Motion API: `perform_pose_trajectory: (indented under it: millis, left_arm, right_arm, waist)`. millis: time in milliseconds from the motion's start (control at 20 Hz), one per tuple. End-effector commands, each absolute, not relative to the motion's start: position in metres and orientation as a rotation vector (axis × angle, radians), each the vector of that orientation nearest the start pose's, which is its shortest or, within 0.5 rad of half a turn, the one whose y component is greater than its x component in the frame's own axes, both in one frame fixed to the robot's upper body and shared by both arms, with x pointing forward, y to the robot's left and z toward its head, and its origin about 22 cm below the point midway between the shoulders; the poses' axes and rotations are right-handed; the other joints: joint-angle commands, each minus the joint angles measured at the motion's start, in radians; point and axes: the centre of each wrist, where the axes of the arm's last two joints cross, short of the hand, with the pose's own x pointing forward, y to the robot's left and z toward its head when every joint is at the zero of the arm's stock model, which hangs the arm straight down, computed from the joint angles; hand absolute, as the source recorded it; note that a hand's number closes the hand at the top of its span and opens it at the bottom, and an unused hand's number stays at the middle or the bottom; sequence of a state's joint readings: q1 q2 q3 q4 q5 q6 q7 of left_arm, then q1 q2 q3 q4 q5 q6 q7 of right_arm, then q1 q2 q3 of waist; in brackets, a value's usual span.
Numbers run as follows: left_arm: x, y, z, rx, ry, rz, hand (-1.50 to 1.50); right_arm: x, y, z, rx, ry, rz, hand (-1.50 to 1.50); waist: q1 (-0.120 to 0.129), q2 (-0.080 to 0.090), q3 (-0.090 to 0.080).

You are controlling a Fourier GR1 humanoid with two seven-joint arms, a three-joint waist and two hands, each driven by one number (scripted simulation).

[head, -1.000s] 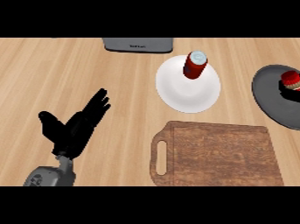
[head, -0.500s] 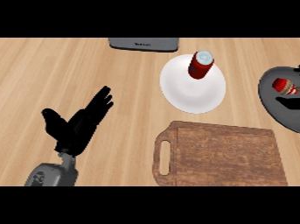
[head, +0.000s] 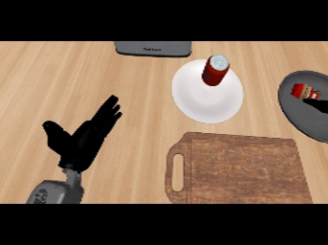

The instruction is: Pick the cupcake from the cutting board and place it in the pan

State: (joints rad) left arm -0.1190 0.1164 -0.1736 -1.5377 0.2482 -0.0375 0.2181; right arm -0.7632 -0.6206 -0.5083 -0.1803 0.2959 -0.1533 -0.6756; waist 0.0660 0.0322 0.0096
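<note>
right hand [head: 327, 106] mostly cut off by the view's right edge; only dark fingers show over the pan [head: 302, 119], just beside the cupcake [head: 305, 91] lying in it, and whether they pinch it cannot be told. left hand [head: 82, 139] rests spread at lower left. cutting board [head: 244, 167] bare, plate [head: 202, 103] carrying a red can [head: 214, 70] behind it.

I see the cutting board [head: 240, 168] nearest on the desk [head: 39, 81], plate [head: 202, 103] behind it carrying a can [head: 214, 70], pan [head: 304, 117] right holding the cupcake [head: 305, 90].
</note>
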Motion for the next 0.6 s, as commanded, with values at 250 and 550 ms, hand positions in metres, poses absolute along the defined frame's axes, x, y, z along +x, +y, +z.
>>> perform_pose_trajectory:
  millis: [250,550]
  left_arm:
    - [0.262,0.199,0.013,-0.276,-1.386,-0.118,0.00]
    - [0.266,0.207,0.015,-0.248,-1.390,-0.117,0.00]
  right_arm:
    - [0.301,-0.505,0.024,-0.475,-1.636,0.026,-1.50]
    - [0.266,-0.537,0.029,-0.331,-1.672,0.087,-1.50]
  waist:
    - [-0.009,0.004,0.001]
    - [-0.023,-0.004,0.000]
